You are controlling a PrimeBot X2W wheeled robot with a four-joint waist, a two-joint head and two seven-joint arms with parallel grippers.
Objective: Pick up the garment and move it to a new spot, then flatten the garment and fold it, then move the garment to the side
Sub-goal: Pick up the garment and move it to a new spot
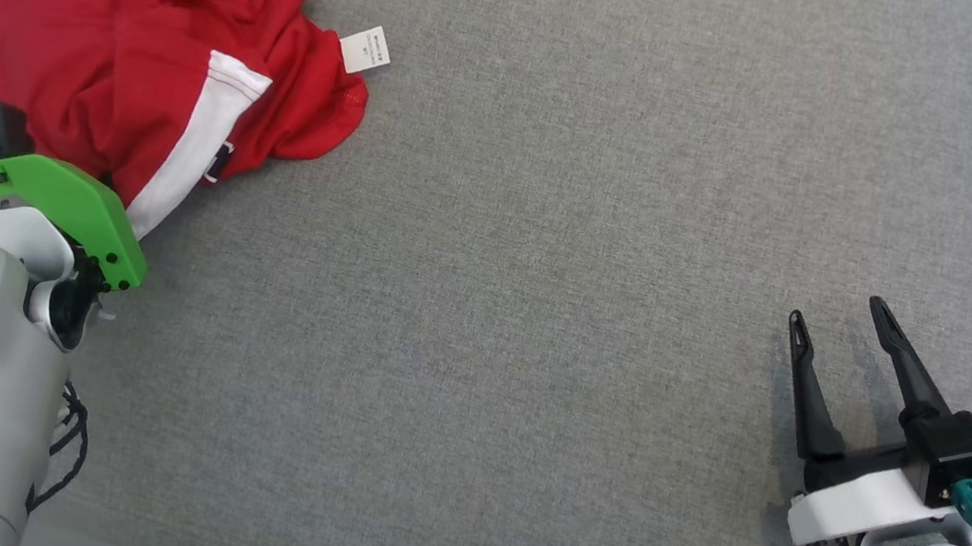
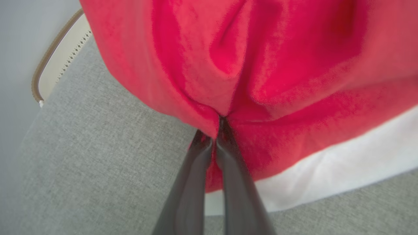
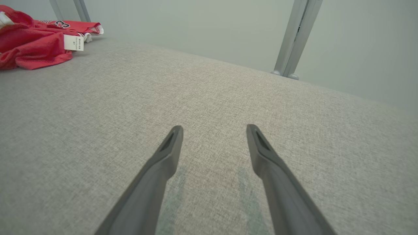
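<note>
Left wrist view: left gripper (image 2: 218, 130) is pinched together on a red fold of the garment (image 2: 261, 65), which lies bunched at the desk's (image 1: 536, 316) far left corner. Right gripper (image 1: 837, 310) stands apart, well away. Best to lift high enough that the hem clears, then carry it centreward.

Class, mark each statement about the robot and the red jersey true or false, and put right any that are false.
1. The left claw is shut on the red jersey. True.
2. The right claw grips the jersey as well. False: it stands open over the bare grey surface, well apart from the jersey.
3. The jersey lies spread out flat. False: it is bunched in a crumpled heap.
4. A white tag sticks out at the jersey's edge. True.
</note>
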